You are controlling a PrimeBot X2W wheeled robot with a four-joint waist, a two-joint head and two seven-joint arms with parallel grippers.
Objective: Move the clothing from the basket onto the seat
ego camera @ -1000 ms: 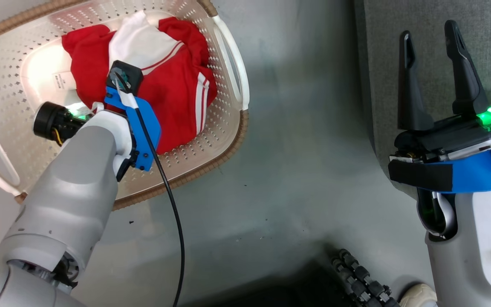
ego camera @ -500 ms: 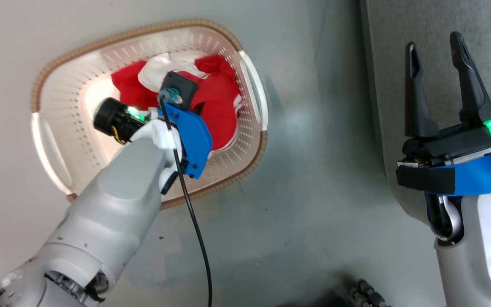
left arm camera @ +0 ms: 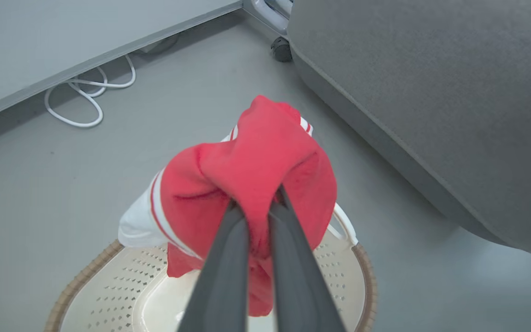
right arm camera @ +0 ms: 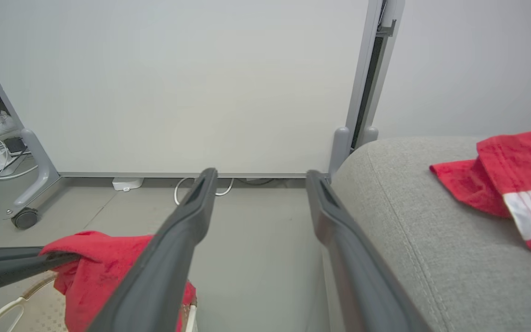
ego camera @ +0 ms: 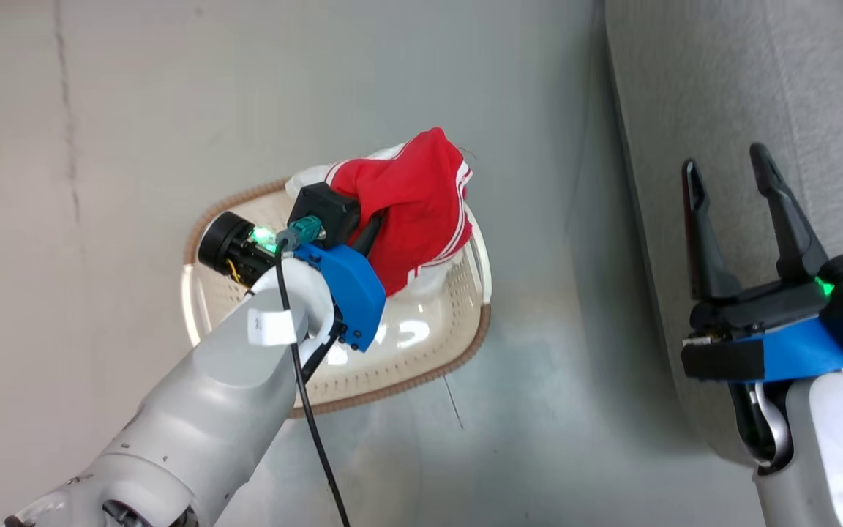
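Head view: the left tool (ego camera: 372, 225) is pinched narrow on the red clothing (ego camera: 418, 197), which hangs bunched above the basket (ego camera: 465, 351) on the floor (ego camera: 136, 110). The right tool (ego camera: 725, 172) stands wide and empty over the edge of the grey seat (ego camera: 721, 88). Left wrist view: both fingers grip a fold of the clothing, with the seat to the right. Right wrist view: the right tool's fingers are spread wide, and another red garment (right arm camera: 510, 180) lies on the seat.

L arm reaches fwd from lower left, pale forearm angled up. L end effector (left arm camera: 256, 205) has both dark fingers pinched tight on the clothing (left arm camera: 256, 161). R arm sits at lower right, forearm upright. R end effector (ego camera: 725, 162) is spread wide, fingers pointing up, empty.
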